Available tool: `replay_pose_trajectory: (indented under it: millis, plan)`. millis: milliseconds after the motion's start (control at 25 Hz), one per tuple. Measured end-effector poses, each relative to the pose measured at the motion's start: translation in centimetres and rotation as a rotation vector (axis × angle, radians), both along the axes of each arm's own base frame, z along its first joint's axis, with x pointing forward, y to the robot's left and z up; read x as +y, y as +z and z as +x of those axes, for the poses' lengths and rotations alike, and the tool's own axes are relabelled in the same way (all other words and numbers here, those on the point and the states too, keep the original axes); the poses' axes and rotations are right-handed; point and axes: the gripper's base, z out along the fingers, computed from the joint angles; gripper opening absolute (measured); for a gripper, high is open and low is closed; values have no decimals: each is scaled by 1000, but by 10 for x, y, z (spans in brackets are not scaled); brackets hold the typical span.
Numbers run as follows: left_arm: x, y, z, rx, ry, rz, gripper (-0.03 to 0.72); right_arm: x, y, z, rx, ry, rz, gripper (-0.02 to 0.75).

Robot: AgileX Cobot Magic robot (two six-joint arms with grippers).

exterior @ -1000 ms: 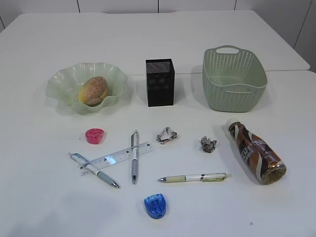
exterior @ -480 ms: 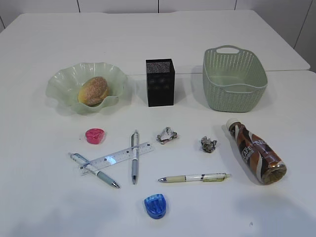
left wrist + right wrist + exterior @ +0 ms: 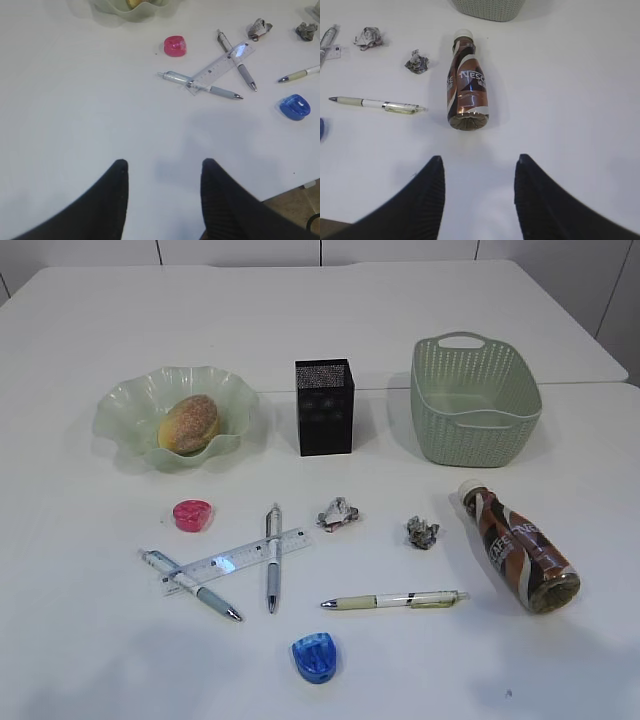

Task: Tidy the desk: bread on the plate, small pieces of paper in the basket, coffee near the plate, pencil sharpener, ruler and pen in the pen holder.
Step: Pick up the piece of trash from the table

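The pen holder point(image 3: 324, 407) stands mid-worktop point(image 3: 90, 660), with the plate point(image 3: 125, 410) holding the bread point(image 3: 189, 424) to its left and the basket point(image 3: 472, 398) to its right. In front of the holder lie pens, the ruler point(image 3: 235, 560), two paper balls point(image 3: 338, 512) and the toppled coffee point(image 3: 518, 546), while bare worktop runs on to the near edge. The left tool point(image 3: 162, 172) and right tool point(image 3: 477, 167) hover half open over that bare strip, empty and touching nothing.

Pale green woven basket point(image 3: 475, 400), black mesh pen holder point(image 3: 324, 408), brown white-swirled coffee point(image 3: 518, 548), seemingly sugar-speckled bread point(image 3: 189, 423).

Bare desk point(image 3: 90, 640) lies left; coffee point(image 3: 520, 550) blocks the right approach.
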Motion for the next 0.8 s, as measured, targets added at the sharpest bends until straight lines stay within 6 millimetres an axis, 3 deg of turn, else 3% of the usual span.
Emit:
replay_pose_trajectory:
  millis: [400,600,680,800]
  plan:
    - [0,1,0,-8,0,-1,330,10,9,49,115,21,59,370]
    - [0,1,0,-8,0,-1,330,18,9,82,200,43,114,275]
    - [0,1,0,-8,0,-1,330,19,8,84,210,50,115,270]
    - [0,1,0,-8,0,-1,330,26,5,104,271,92,159,279]
